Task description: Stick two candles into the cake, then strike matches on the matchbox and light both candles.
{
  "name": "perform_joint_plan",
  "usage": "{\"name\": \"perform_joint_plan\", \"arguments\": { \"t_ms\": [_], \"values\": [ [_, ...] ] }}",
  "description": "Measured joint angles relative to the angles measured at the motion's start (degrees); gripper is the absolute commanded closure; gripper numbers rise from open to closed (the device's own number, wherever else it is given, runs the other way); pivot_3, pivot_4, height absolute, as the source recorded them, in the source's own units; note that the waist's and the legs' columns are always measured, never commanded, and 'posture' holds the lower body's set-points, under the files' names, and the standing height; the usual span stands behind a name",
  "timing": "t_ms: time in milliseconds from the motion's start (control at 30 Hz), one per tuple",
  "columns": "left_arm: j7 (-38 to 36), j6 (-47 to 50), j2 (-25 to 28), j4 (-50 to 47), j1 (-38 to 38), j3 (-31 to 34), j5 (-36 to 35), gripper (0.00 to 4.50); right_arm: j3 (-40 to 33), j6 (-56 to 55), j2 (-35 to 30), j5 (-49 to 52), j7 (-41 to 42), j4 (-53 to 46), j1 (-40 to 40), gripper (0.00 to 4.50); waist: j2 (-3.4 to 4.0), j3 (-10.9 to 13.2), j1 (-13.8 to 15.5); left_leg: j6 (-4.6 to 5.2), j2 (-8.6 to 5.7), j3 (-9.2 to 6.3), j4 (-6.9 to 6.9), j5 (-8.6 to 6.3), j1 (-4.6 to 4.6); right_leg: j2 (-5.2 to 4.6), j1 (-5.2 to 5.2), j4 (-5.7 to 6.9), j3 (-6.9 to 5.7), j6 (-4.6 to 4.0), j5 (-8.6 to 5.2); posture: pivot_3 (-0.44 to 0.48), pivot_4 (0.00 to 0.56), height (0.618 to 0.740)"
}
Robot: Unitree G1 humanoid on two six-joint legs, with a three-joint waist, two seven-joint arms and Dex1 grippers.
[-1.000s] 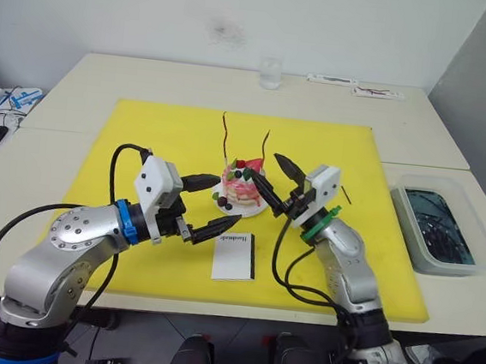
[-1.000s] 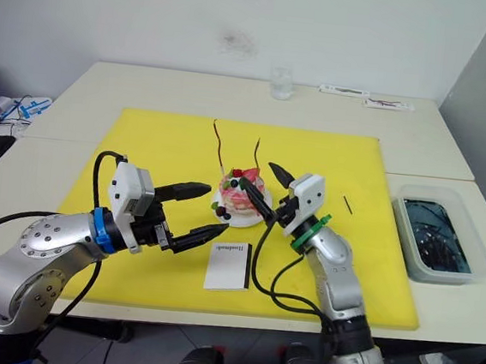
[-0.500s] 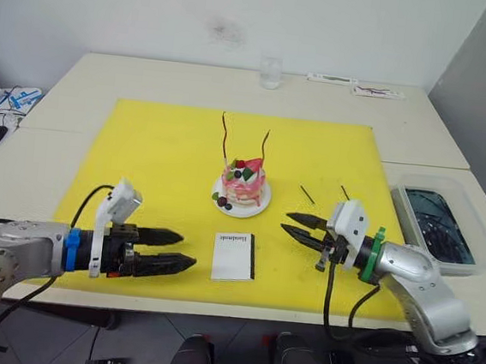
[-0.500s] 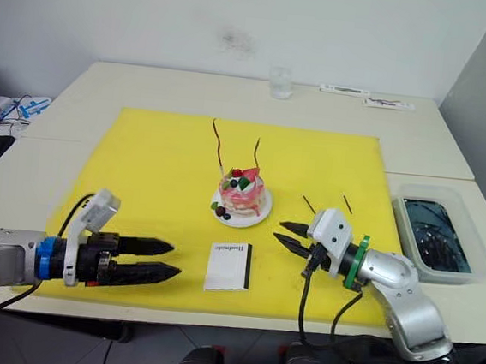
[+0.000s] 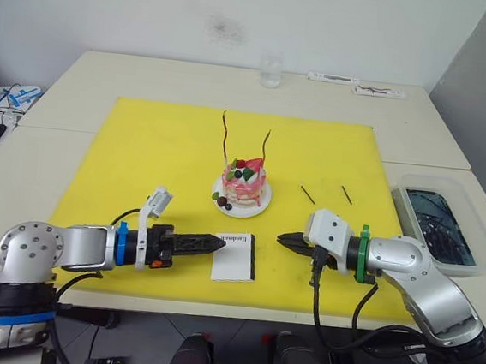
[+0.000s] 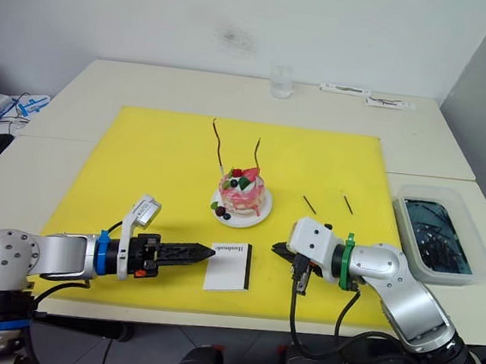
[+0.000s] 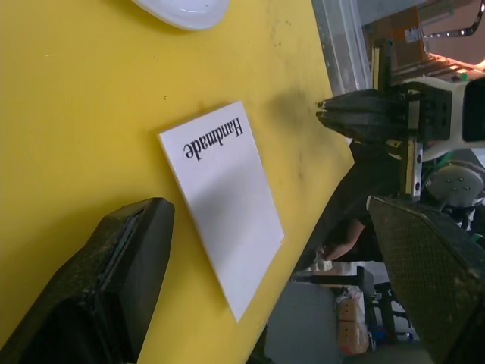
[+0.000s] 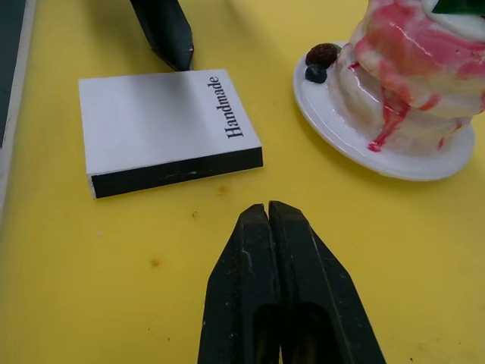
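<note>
Fingers of the right gripper (image 8: pixel 270 208) are pressed together with nothing between them, their tips pointing at the black striking edge of the matchbox (image 5: pixel 235 256). Those of the left gripper (image 5: pixel 216 243) look closed to a single point in the head views, while the left wrist view shows its two black fingers (image 7: pixel 91 292) standing apart at the lower corners of the frame, holding nothing; I take them as wide apart.

One matchbox lies flat at lower centre of the yellow mat (image 5: pixel 143 147), between the two grippers, the left tip just beside its left edge. One pink cake (image 5: pixel 243 182) on its white plate (image 5: pixel 260 208) sits above the matchbox, mid-frame. Two candles (image 5: pixel 226 137) stand upright in the cake's top, one left, one right. Two matches (image 5: pixel 308 194) lie on the mat right of the cake, apart from each other. One clear glass (image 5: pixel 271 72) stands at the far table edge, top centre; one grey tub (image 5: pixel 425 260) sits at the right edge of the frame.

"Handmade" lettering on the matchbox is legible in both wrist views, whereas from the head it reads as a small dark line. Dark berries (image 8: pixel 318 61) on the plate rim show clearly in the right wrist view. Candles and matches appear in the head views
</note>
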Motion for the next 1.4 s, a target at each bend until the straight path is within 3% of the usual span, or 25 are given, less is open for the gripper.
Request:
{"name": "perform_joint_plan", "arguments": {
  "t_ms": [400, 600, 1400],
  "values": [
    [7.96, -0.53, -1.11, 1.10, 0.40, -2.15, -7.54, 0.00, 3.77, 1.36, -1.24, -2.19, 3.69, -0.52, -1.41, 4.47, 0.00, -0.01, 0.14, -0.01, -0.05, 0.00, 0.04, 0.00, 0.02, -0.04, 0.05, 0.00, 0.02, -0.15, -0.09, 0.000, 0.150, 0.740],
    [10.70, -2.71, -1.12, 1.10, 0.51, -4.26, -10.24, 0.00, 7.31, 2.22, 1.07, -4.95, 3.60, 2.08, -3.23, 4.47, -0.01, -0.01, 0.29, -0.01, -0.07, 0.00, 0.06, 0.01, 0.03, -0.06, 0.06, 0.00, 0.02, -0.15, -0.08, 0.000, 0.150, 0.740],
    [12.27, -8.13, -1.48, -0.79, 2.64, -7.57, -11.37, 0.00, 11.72, 4.78, 10.12, -8.24, 3.71, 7.13, -8.17, 4.47, 0.00, -0.07, 1.22, -0.02, -0.10, 0.02, 0.04, 0.01, 0.11, -0.09, 0.14, -0.05, 0.02, -0.15, -0.08, 0.000, 0.150, 0.740]
  ]
}}
